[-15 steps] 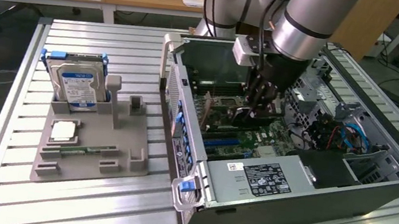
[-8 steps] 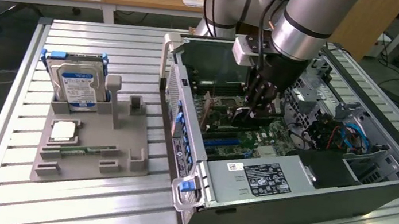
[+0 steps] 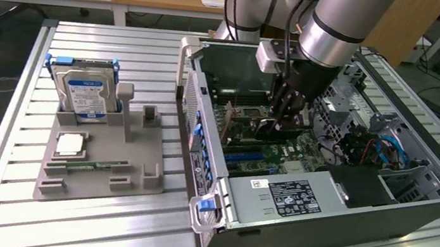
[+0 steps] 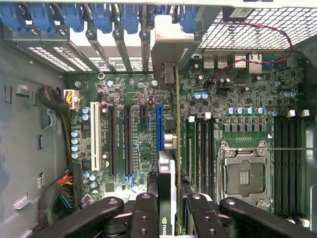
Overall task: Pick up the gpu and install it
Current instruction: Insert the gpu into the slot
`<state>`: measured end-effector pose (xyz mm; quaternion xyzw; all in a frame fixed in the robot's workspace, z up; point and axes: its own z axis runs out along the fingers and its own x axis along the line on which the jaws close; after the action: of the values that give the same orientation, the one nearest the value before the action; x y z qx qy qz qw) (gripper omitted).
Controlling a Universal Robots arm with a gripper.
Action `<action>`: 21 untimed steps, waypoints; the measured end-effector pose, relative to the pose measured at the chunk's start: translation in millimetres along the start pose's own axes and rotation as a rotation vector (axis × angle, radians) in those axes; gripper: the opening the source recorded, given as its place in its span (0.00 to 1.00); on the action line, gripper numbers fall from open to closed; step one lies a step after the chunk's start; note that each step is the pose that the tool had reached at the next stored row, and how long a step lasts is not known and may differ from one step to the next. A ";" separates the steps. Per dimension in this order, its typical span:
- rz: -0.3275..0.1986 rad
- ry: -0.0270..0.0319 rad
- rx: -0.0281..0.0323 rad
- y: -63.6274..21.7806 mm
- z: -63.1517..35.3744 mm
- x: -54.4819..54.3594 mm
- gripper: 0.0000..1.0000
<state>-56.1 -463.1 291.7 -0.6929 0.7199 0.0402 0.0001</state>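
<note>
- From where I stood, in the exterior view, the robot arm (image 3: pixel 334 30) reached down into an open computer case (image 3: pixel 413 206) that lay on its side on the slatted metal tabletop (image 3: pixel 104 223).
- The gripper (image 3: pixel 282 116) hung low inside the case, just over the green motherboard (image 3: pixel 284 154).
- The gpu (image 3: pixel 258 124) sat between its fingers, standing on edge and close to the board.
- Off to the exterior view's left, well apart from the case, a grey holder (image 3: pixel 141 171) rested on the tabletop.
- A hard drive (image 3: pixel 87 96) with a blue label stood upright in that holder, and a narrow green memory stick (image 3: pixel 100 164) lay flat near its front.
- In the wrist view, the gripper (image 4: pixel 171 198) was clamped on the gpu (image 4: pixel 167 183), with black fingers (image 4: pixel 146 213) pressed to either side of the card.
- The card ran edge-on away from the fingers, just beside a blue slot (image 4: pixel 159 126) on the motherboard.
- Its silver bracket (image 4: pixel 166 49) reached the rear wall of the case, in line with the row of blue clips (image 4: pixel 101 17).
- I could not tell whether the card was seated in a slot or only held right above the board.
- An open processor socket (image 4: pixel 245 176) lay on the other side of the card from the blue slot.
</note>
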 end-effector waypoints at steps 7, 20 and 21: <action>0.000 0.0003 0.0002 0.1 0.2 4.2 0.27; 0.026 -0.0001 0.0016 0.4 2.1 5.7 0.27; 0.023 0.0003 0.0014 0.4 2.0 5.9 0.27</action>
<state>-56.8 -468.9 289.3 -0.6845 0.7279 0.0396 0.0000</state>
